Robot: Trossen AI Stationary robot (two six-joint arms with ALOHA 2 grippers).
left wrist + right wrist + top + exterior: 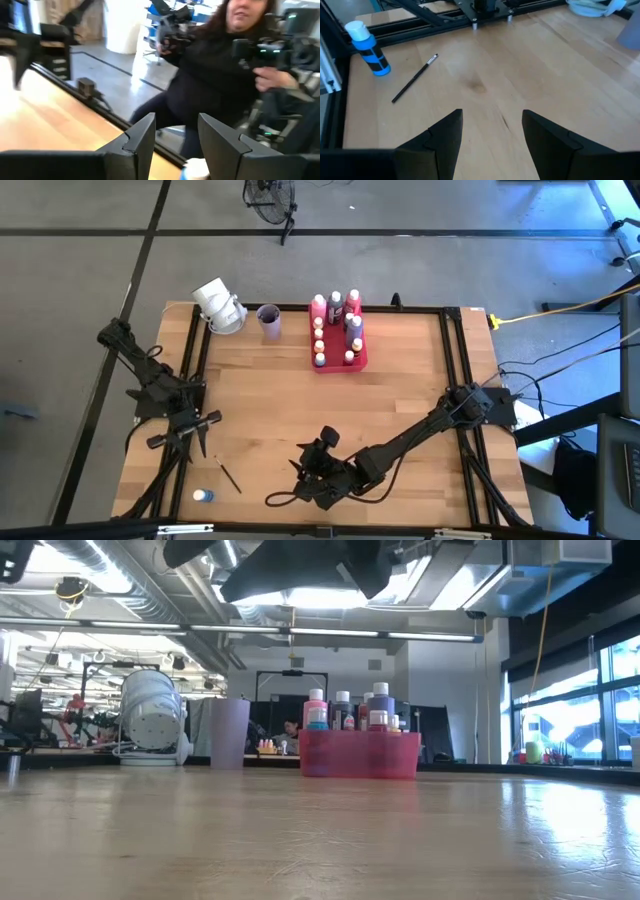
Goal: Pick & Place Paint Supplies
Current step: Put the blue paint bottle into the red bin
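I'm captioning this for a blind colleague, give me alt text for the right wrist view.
The right gripper, open and empty, hangs over the bare wooden table. Beyond it lie a blue paint bottle, standing upright, and a thin dark paintbrush beside it.

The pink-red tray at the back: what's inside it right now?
The pink-red tray holds upright light-capped paint bottles, crowded along its whole length. The low view shows pink, blue and purple ones; the tray's wall hides the lower parts and anything lying flat.
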